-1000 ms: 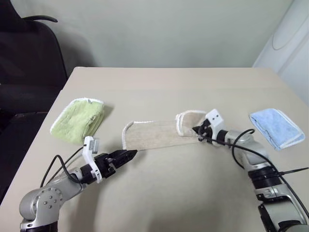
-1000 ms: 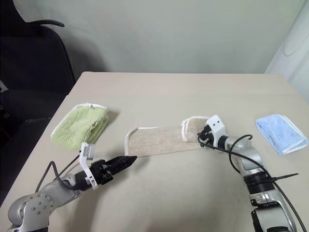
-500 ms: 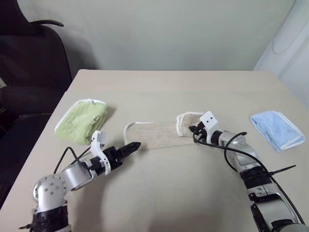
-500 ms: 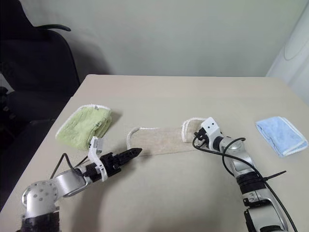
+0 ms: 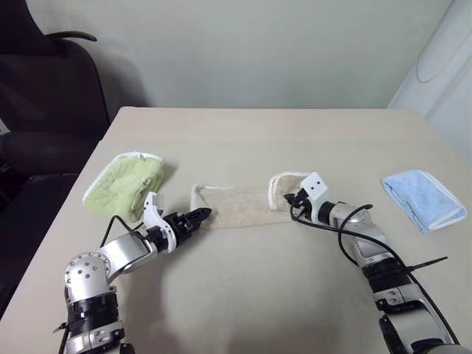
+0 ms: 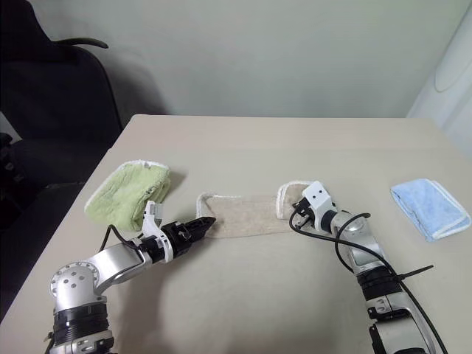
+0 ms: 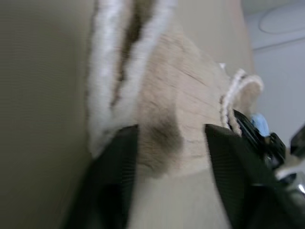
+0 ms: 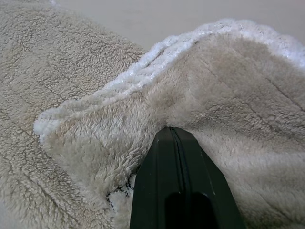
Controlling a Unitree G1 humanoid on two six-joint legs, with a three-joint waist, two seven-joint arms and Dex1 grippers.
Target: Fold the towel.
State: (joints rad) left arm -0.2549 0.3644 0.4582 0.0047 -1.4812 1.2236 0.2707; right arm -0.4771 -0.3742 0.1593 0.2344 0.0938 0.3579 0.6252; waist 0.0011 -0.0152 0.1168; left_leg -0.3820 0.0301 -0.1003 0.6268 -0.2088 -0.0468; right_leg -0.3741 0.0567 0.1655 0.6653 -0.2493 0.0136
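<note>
Towel [image 5: 234,206] lies stretched in a long band across the middle of the table [image 5: 258,295], its end toward the light blue towel [image 5: 424,198] folded back on itself into a small raised flap with white edging. Compared with a second ago, the left pincer [image 5: 200,215] has come forward from just short of the towel's other end and now sits right at that white-stitched edge; in the left wrist view its two black fingers [image 7: 114,176] straddle the doubled hem with cloth between them, standing partly apart (narrower than they were a moment ago, not pressed together). Whether they already pinch the cloth cannot be told. The left wrist has also rolled over since then. The right pincer [image 5: 292,199] has hardly shifted: it stays clamped on the folded-back flap, fingers tight together and buried in the pile in the right wrist view.

Beyond the towel's left-pincer end, near the table's edge, rests a folded light green towel [image 5: 124,184], apart from the beige cloth. The light blue towel lies well apart from the towel, past the right arm. A black office chair [image 5: 51,96] stands off the table corner behind the green towel. Nothing lies between either pincer and the towel.
</note>
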